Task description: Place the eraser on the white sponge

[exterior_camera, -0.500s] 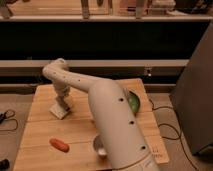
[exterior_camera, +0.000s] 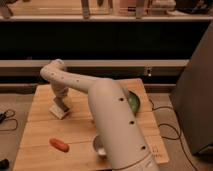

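Observation:
The white sponge (exterior_camera: 58,112) lies flat on the left part of the wooden table (exterior_camera: 45,132). My gripper (exterior_camera: 61,104) points down right over it, at or just above its top face. The white arm (exterior_camera: 107,115) reaches to it from the lower right and fills the middle of the view. I cannot make out the eraser; the gripper's end hides where it meets the sponge.
An orange-red oblong object (exterior_camera: 59,145) lies near the table's front left. A grey round cup (exterior_camera: 99,145) stands partly behind the arm at the front. A green bowl (exterior_camera: 134,103) peeks out at the right. A dark shelf runs behind the table.

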Controlling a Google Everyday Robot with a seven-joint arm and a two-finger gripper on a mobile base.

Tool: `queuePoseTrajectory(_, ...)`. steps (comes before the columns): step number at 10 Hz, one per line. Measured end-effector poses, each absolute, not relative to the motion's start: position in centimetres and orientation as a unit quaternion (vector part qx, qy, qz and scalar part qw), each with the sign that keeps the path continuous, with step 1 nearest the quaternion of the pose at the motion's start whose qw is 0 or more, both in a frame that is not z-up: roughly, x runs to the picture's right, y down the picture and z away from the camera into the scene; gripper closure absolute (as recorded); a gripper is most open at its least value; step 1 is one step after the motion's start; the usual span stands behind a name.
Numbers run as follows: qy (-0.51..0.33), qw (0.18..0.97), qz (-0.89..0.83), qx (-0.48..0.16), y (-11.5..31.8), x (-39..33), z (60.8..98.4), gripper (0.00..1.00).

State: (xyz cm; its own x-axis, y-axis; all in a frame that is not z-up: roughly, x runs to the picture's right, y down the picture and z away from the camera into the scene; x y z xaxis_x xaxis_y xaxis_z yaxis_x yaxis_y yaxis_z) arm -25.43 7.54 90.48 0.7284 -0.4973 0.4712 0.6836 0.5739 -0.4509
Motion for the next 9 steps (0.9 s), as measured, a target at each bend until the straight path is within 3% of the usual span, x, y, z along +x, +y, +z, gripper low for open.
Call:
queuePoseTrajectory(3, -0.148, 0.876, -0.338, -0.310, 7.50, -25.72, 90.20, 0.72)
queuePoseTrajectory(7, -0.151, 0.876, -0.345, -0.303, 7.54, -25.78, 89.80, 0.33)
queuePoseTrajectory(9, -0.152, 0.876, -0.348, -0.298, 7.57, -26.08, 89.56, 0.20)
